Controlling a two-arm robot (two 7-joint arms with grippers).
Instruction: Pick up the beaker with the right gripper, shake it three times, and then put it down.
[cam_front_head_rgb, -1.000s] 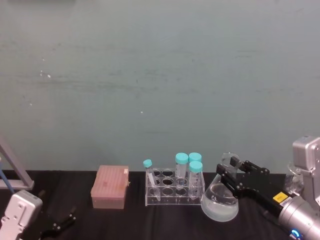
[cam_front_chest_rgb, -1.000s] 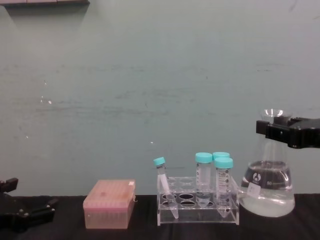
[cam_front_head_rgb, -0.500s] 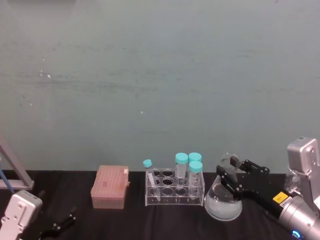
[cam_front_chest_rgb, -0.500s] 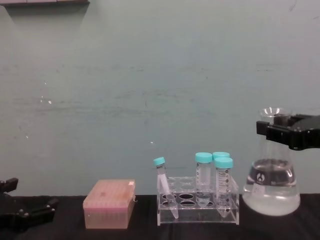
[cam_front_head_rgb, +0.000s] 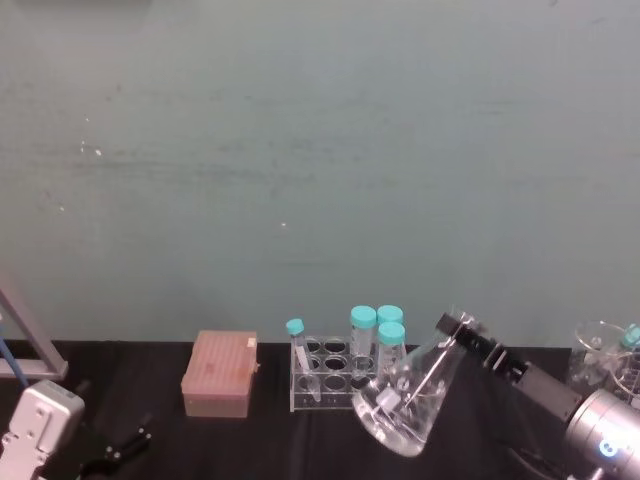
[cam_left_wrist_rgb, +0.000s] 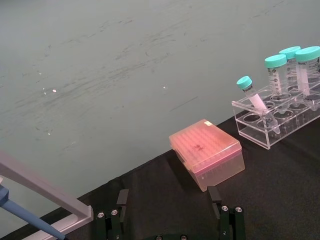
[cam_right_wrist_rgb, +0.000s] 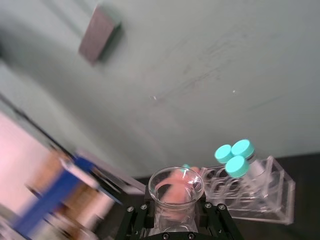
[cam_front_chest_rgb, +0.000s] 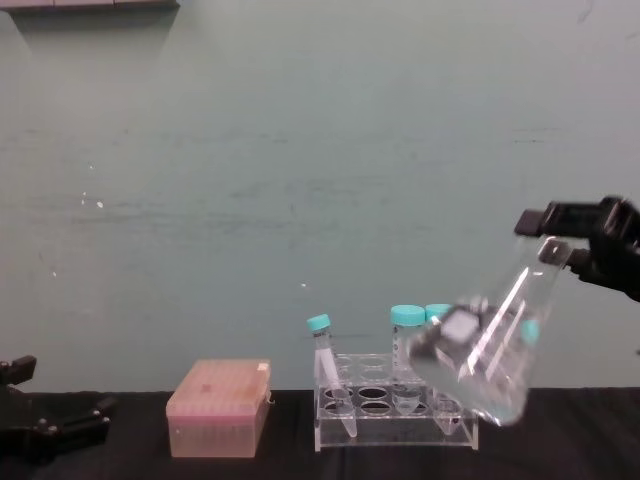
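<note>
Here the right claw (cam_front_head_rgb: 463, 332) pinches the neck of the beaker (cam_front_head_rgb: 402, 408), which is carried tilted and, by the look of it, clear of the worktop (cam_front_head_rgb: 270, 445), close to the tube rack (cam_front_head_rgb: 345, 380). The beaker's long axis runs on a slant. Its neck points up and toward the robot's right, at the claw, and its wide base points down and toward the robot's left, so its bulk lies left of and below the claw. Setting it down would therefore seem to call first for swinging that axis upright, away from the rack.

The chest view shows the base overlapping the rack's right-hand tubes. The head view places it nearer the robot than the rack. The right wrist view looks into the open mouth, with a jaw against either side of the neck.

The left claw (cam_front_head_rgb: 120, 450), fingers spread, sits parked low at the robot's left, well apart from the beaker.
</note>
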